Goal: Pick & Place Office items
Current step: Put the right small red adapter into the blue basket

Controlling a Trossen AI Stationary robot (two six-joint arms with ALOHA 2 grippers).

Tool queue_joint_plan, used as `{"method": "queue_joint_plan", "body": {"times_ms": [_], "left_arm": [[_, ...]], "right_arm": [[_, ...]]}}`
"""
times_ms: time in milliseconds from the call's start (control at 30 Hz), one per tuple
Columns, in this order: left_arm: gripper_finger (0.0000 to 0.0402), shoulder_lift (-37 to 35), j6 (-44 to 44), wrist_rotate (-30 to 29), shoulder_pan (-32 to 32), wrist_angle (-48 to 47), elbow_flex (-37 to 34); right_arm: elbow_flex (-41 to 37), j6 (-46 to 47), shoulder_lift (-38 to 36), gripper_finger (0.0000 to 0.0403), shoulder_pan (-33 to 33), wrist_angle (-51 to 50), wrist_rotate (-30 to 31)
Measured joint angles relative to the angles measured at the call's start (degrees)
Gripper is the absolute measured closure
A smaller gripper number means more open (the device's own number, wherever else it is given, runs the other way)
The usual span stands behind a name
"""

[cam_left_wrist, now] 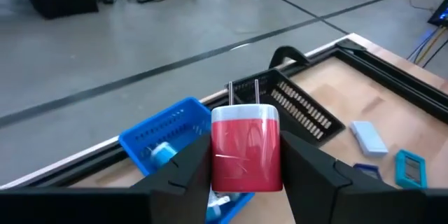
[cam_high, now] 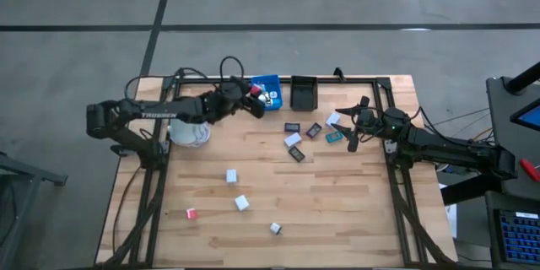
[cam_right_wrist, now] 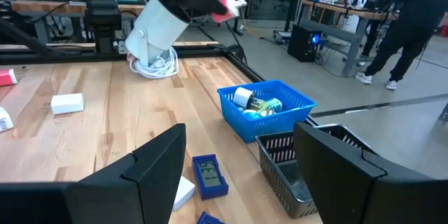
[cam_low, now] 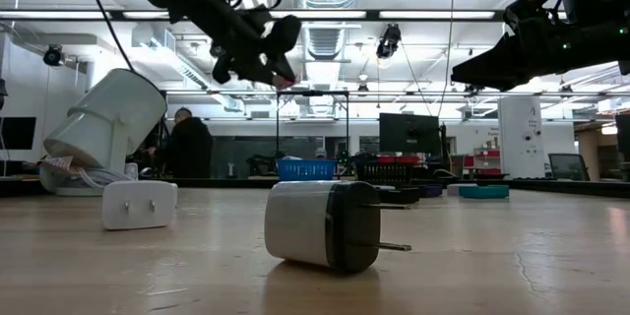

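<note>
While the left end effector (cam_high: pixel 253 93) hung in the air just beside the blue bin (cam_high: pixel 268 91), it was clenched on a red charger block (cam_left_wrist: pixel 246 148), whose two metal prongs pointed away from the wrist (the block sat squarely between the two fingers). Inside the blue bin lay a few small pieces already, blue-white ones among them. Next to the blue bin, on the side away from the left arm, stood the black bin (cam_high: pixel 303 92). Beyond the black bin, the right end effector (cam_high: pixel 353 132) waited above the desk (cam_high: pixel 337 202) with its fingers released and nothing between them. Near it, closer to the blue bin, a scatter of flat rectangles (cam_high: pixel 294 139) lay on the wood: black, white, teal and purple. Well apart from the blue bin, toward the desk's near edge, sat three white cube blocks (cam_high: pixel 231 175) and one small red block (cam_high: pixel 191 213). On the left arm's side of the blue bin stood a tilted white cylinder on a stand.
</note>
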Motion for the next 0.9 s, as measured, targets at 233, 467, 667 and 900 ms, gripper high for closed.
{"method": "queue_joint_plan", "body": {"times_ms": [233,467,667,900], "left_arm": [[0.0251,3.3,0.0,7.7,6.0,-0.3,0.7],[0.0249,9.8,1.0,12.5,8.5,-1.1,5.3],[0.0248,14.8,2.6,14.4,8.7,-2.1,8.6],[0.0248,19.7,1.4,15.1,8.7,-2.7,9.7]], "right_arm": [[0.0,0.0,0.0,0.0147,0.0,0.0,0.0],[0.0,0.0,0.0,0.0147,0.0,0.0,0.0],[0.0,0.0,0.0,0.0147,0.0,0.0,0.0],[0.0,0.0,0.0,0.0147,0.0,0.0,0.0]]}}
